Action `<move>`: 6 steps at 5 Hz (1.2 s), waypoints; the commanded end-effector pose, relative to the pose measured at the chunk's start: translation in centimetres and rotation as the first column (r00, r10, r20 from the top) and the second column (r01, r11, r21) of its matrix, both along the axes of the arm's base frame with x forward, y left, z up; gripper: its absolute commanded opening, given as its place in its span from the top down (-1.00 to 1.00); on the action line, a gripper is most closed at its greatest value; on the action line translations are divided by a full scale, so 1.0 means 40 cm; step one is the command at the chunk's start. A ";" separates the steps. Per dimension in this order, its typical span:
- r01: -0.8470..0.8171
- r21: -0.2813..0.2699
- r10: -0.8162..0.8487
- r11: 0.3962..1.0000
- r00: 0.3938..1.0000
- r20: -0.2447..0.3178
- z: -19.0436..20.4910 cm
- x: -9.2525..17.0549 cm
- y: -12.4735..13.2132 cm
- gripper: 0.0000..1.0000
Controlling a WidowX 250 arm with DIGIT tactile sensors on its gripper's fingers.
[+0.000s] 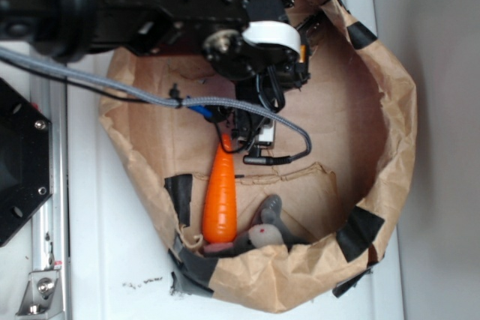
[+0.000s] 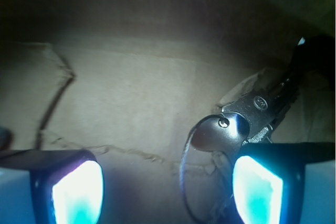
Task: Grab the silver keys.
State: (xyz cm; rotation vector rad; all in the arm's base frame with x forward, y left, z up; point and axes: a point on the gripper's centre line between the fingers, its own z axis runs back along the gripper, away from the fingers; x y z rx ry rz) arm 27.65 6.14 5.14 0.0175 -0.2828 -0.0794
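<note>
1. My gripper [image 2: 167, 187] is open. Its two fingers [image 2: 79, 192] are spread wide apart and nothing is between them yet.
2. The silver keys [image 2: 247, 114] lie on the brown floor of the paper bag [image 1: 390, 110]. In my wrist view they are to the right, just above my right finger and very near it. I cannot tell if they touch it.
3. The keys do not sit in the middle of my open gap. They are off to the right side, so I think I must slide a little to the right before I close.
4. The keys point in a slant, from low left up to high right. A thin wire ring [image 2: 184, 171] hangs down from them, next to my right finger.
5. In the far view my arm hides part of the keys, so I cannot see all of them there.
6. The paper bag also holds an orange carrot [image 1: 221, 192] and a grey plush toy [image 1: 266, 230]. Both lie toward the bottom edge of the bag in the far view, below my gripper.
7. The bag sits on a white tabletop [image 1: 97, 260].
</note>
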 end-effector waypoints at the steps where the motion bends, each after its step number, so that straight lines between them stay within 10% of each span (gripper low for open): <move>1: -0.026 0.039 0.023 0.999 0.996 0.082 -0.002 0.024 0.002 -0.10; 2: -0.033 0.025 0.031 0.999 0.995 0.096 0.001 0.022 0.005 1.00; 6: -0.104 0.089 0.089 0.991 0.983 0.161 -0.036 0.051 -0.019 1.00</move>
